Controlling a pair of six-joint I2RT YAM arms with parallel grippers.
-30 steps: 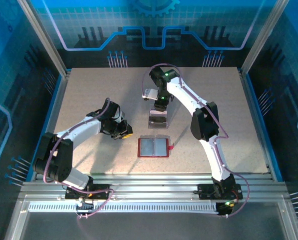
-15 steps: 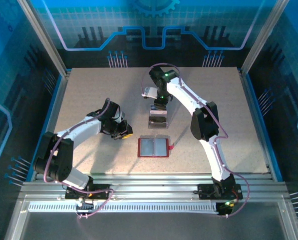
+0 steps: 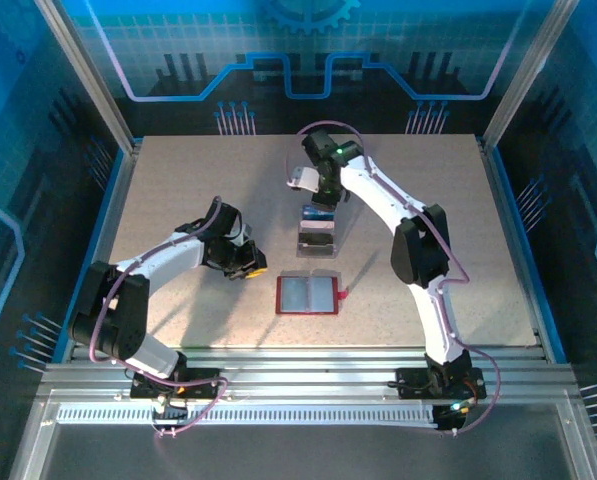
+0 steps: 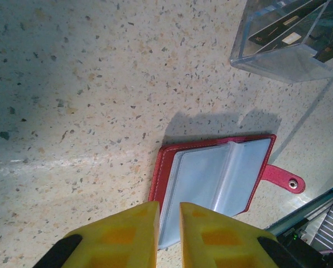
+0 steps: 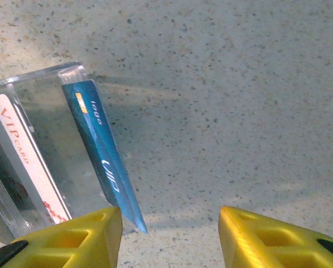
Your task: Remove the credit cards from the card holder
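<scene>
Red card holder (image 3: 307, 295) lies open flat on the speckled desk (image 3: 178, 190), grey-silver sleeves up, its snap tab (image 4: 283, 177) sticking out to the right. Just beyond the holder stands a clear plastic box (image 3: 318, 238). A blue credit card (image 5: 102, 162) is tilted at its far end, with a pale "VIP" card (image 5: 21, 162) beside it. Whether the blue card rests inside the end wall is hard to tell. Beyond the holder, over that far end, the right pincer (image 5: 169, 234) hangs spread, gripping nothing. Left of the holder, near it, the left pincer (image 4: 169, 223) is pressed almost together, empty.
</scene>
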